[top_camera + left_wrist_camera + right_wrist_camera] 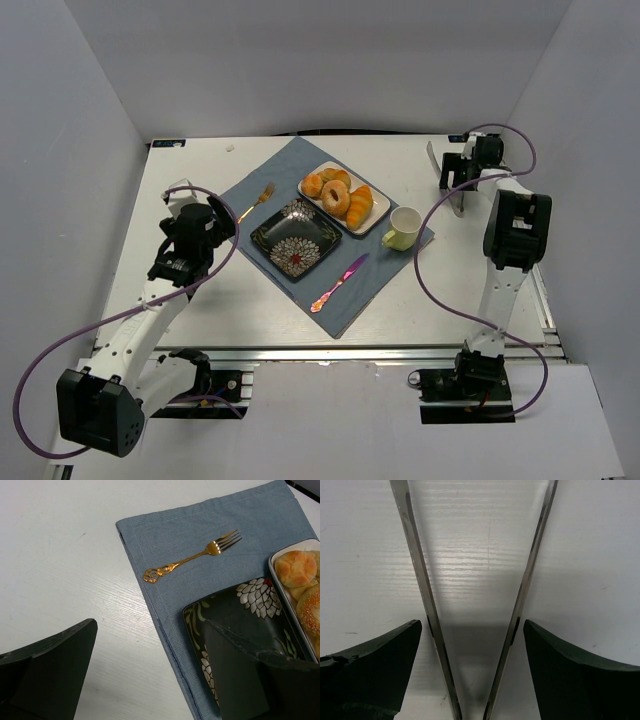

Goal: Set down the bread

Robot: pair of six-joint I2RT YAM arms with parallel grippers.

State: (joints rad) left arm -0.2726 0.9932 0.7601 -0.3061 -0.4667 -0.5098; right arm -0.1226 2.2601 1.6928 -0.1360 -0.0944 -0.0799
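Note:
The bread (335, 198), a golden ring bun with a dark hole, lies in the white tray (378, 215) among rolls and an orange croissant. Its edge shows at the right border of the left wrist view (311, 611). An empty black flowered plate (268, 232) sits beside the tray; it also shows in the left wrist view (235, 610). My left gripper (228, 218) is open and empty, above the cloth's edge at the plate's left (150, 670). My right gripper (455, 180) is open at the far right, its fingers straddling metal tongs (417, 560) on the table (472, 670).
A blue cloth (290, 165) lies under the tray and plate. On it are a gold fork (192, 560), a pink knife (338, 283) and a yellow-green mug (402, 228). A holeless roll (296, 567) sits at the tray's end. White walls close in three sides.

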